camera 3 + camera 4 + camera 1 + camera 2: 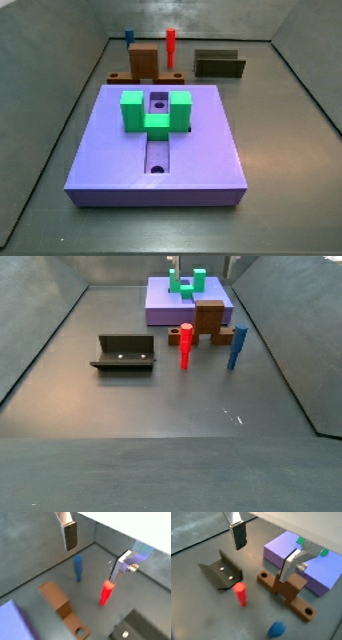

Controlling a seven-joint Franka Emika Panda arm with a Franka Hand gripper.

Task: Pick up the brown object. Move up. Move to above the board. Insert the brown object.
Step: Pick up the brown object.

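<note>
A dark grey floor walled by low grey panels lies beneath me, and on it the purple board (155, 140) carries its green U-shaped block (156, 108) over the central groove. The brown object (286, 593) lies on the floor just beside one edge of the board, its upright block (210, 316) standing and its flat bar (61, 604) with the round hole stretching away. A red peg (186, 346) and a blue peg (237, 344) stand close to it, and the fixture (123, 354) sits apart. I judge the risk to be those pegs: descending off-centre, one of my fingers could knock the red peg over or nudge the piece askew before I close. My gripper (264, 549) hangs above the floor with its jaws spread wide, nothing between them and touching nothing, over the brown piece and the red peg in both wrist views.
</note>
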